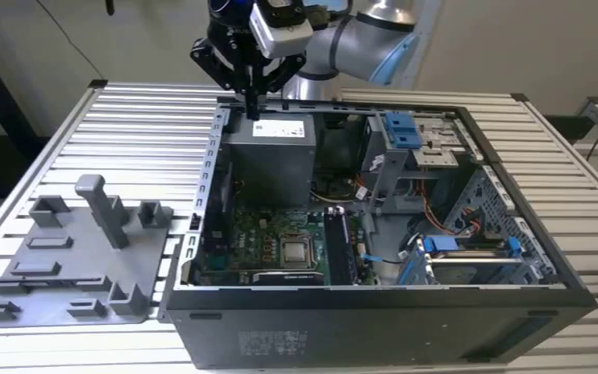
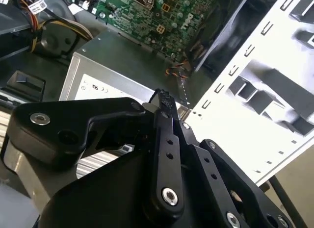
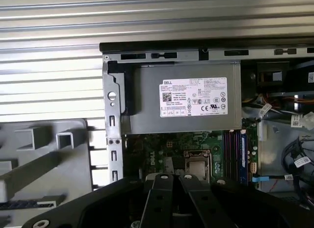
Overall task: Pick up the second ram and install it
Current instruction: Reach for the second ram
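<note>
My gripper (image 1: 252,107) hangs over the rear left corner of the open computer case (image 1: 382,312), just above the grey power supply (image 1: 278,152). Its two black fingers meet at the tips with nothing between them, as both wrist views show (image 2: 164,97) (image 3: 174,179). A long dark memory stick (image 1: 338,245) stands in the slots beside the processor (image 1: 297,252), well away from the gripper. The same slots (image 3: 235,149) show bluish in the first wrist view. I cannot tell whether that stick is the second ram.
A grey fixture plate (image 1: 81,300) with upright pegs lies on the slatted table (image 1: 122,117) at the exterior view's left of the case. A long dark strip (image 3: 29,204) sits on it. Blue drive brackets (image 1: 403,128) and cables fill the case's other side.
</note>
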### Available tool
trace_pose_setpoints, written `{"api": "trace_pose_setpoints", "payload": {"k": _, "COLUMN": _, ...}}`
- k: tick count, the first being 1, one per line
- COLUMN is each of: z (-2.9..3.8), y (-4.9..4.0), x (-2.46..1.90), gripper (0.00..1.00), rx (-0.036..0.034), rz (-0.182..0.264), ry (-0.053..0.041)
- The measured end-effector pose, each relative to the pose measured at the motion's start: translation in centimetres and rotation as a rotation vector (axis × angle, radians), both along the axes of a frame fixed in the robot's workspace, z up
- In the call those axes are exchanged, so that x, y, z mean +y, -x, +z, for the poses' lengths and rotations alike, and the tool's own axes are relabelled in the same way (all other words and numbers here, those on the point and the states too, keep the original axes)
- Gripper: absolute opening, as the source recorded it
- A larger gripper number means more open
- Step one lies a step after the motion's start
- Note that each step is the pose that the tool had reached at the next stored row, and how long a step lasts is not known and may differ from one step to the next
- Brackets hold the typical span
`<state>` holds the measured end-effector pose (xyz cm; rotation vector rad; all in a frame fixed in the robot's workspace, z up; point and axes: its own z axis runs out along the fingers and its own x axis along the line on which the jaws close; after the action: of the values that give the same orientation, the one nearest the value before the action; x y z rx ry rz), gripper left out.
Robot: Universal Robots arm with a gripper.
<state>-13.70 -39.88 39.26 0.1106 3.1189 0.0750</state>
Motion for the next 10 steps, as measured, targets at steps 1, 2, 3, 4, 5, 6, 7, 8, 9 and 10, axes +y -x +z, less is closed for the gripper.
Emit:
{"api": "trace_pose_setpoints", "payload": {"k": 1, "z": 0.0, "y": 0.12, "x": 0.0, "gripper": 0.11, "rx": 0.0, "rz": 0.0, "ry": 0.0}}
{"api": "trace_pose_setpoints", "payload": {"k": 2, "z": 0.0, "y": 0.24, "x": 0.0, "gripper": 0.11, "rx": -0.0001, "rz": 0.0, "ry": -0.0001}}
{"api": "trace_pose_setpoints", "payload": {"k": 3, "z": 0.0, "y": 0.35, "x": 0.0, "gripper": 0.11, "rx": 0.0, "rz": 0.0, "ry": -0.0001}}
{"api": "trace_pose_setpoints", "payload": {"k": 4, "z": 0.0, "y": 0.43, "x": 0.0, "gripper": 0.11, "rx": -0.0001, "rz": 0.0, "ry": -0.0001}}
{"api": "trace_pose_setpoints", "payload": {"k": 5, "z": 0.0, "y": 0.48, "x": 0.0, "gripper": 0.11, "rx": 0.0, "rz": 0.0, "ry": -0.0001}}
{"api": "trace_pose_setpoints", "payload": {"k": 6, "z": 0.0, "y": 0.51, "x": 0.0, "gripper": 0.11, "rx": 0.0001, "rz": 0.0, "ry": 0.0001}}
{"api": "trace_pose_setpoints", "payload": {"k": 7, "z": 0.0, "y": 0.56, "x": 0.0, "gripper": 0.11, "rx": 0.0, "rz": 0.0, "ry": 0.0}}
{"api": "trace_pose_setpoints", "payload": {"k": 8, "z": 0.0, "y": 0.64, "x": -0.01, "gripper": 0.11, "rx": 0.0, "rz": 0.0, "ry": 0.0}}
{"api": "trace_pose_setpoints", "payload": {"k": 9, "z": 0.0, "y": 0.74, "x": -0.01, "gripper": 0.11, "rx": 0.0001, "rz": 0.0, "ry": 0.0}}
{"api": "trace_pose_setpoints", "payload": {"k": 10, "z": 0.0, "y": 0.83, "x": 0.0, "gripper": 0.11, "rx": 0.0, "rz": 0.0, "ry": 0.0}}
